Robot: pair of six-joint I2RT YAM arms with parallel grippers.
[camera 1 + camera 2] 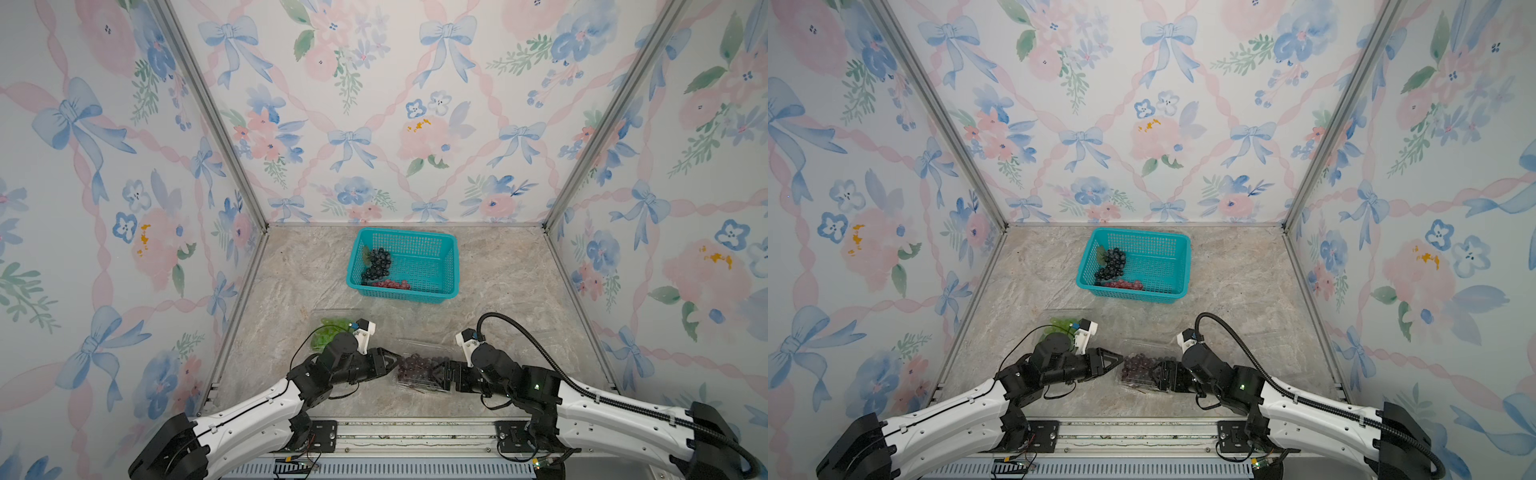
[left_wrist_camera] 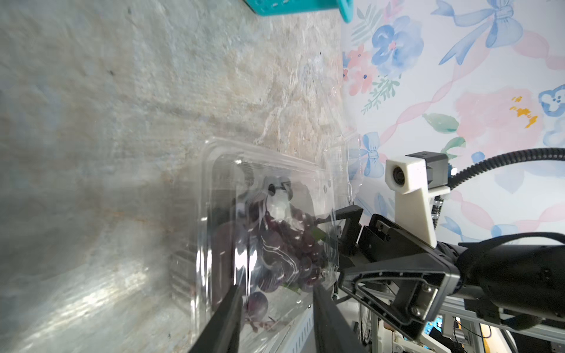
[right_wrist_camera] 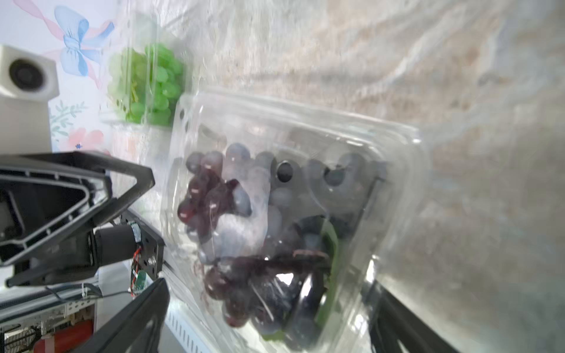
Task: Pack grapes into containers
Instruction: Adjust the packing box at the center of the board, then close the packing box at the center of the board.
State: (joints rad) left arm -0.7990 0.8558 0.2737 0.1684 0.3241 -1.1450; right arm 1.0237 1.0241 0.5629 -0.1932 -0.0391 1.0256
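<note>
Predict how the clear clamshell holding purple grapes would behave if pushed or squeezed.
Thin, see-through walls suggest the clamshell would probably flex when squeezed. It likely slides rather than tips, sitting low on the smooth table. The purple grapes inside may shift.

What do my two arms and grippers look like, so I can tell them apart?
White shells with black joints on left arm and right arm. Black triangular open-frame fingers on left gripper and right gripper, a white camera mount at each wrist. Only the right carries a ribbed black hose and a green light; the left has a thin black cable.
</note>
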